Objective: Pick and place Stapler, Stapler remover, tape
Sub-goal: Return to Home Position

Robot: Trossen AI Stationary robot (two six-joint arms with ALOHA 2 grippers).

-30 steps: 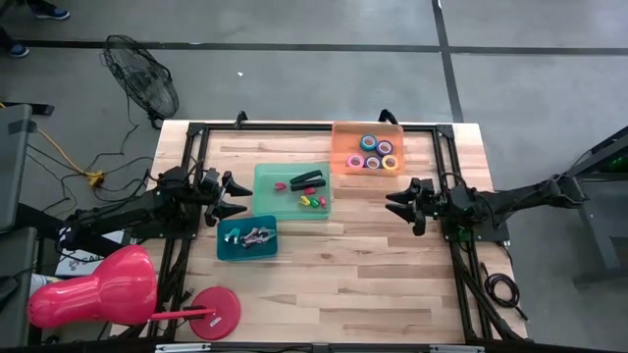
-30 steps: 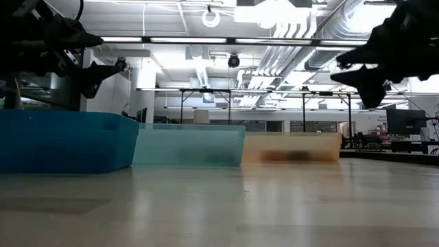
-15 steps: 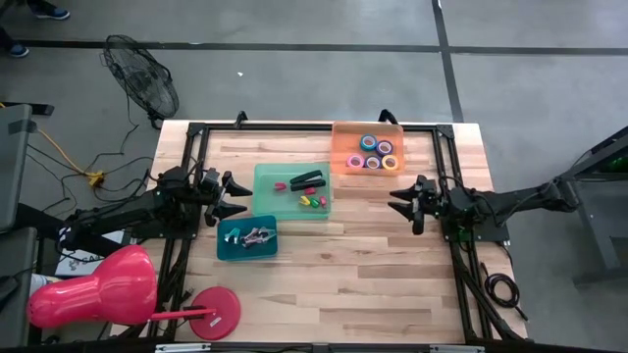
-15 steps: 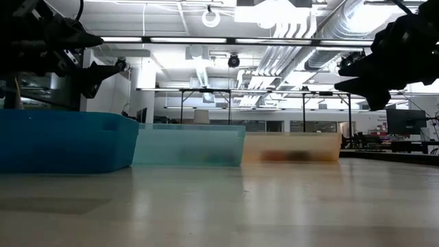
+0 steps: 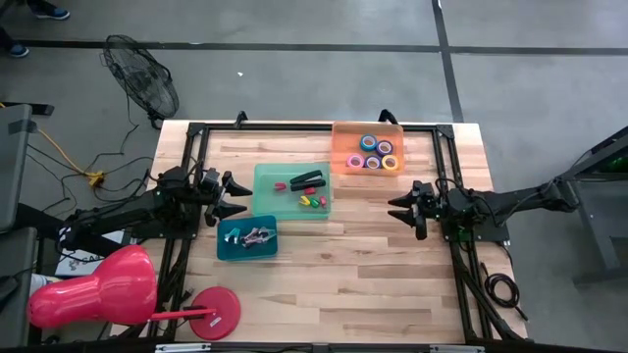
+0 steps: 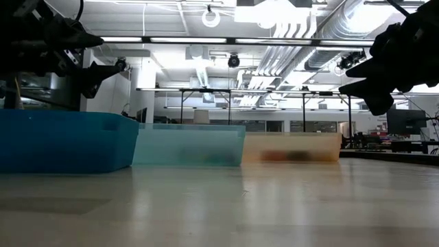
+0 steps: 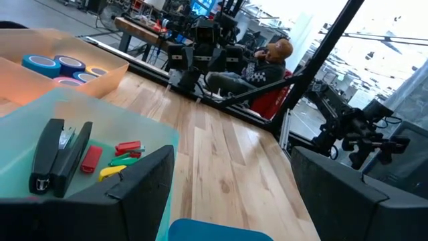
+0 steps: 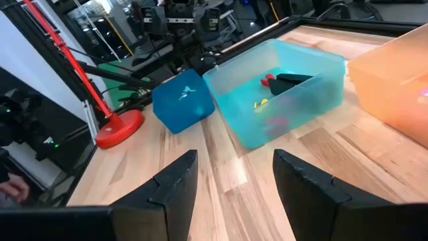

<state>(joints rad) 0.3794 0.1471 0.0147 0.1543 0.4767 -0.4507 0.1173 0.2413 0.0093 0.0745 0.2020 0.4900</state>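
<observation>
We are hovering the left gripper [image 5: 241,199] beside the green bin [image 5: 270,204] and the right gripper [image 5: 394,209] well apart, both part open and empty. The tape [image 5: 378,152] is sitting in the orange bin [image 5: 343,163]. We think a low swing could be knocking bins.
</observation>
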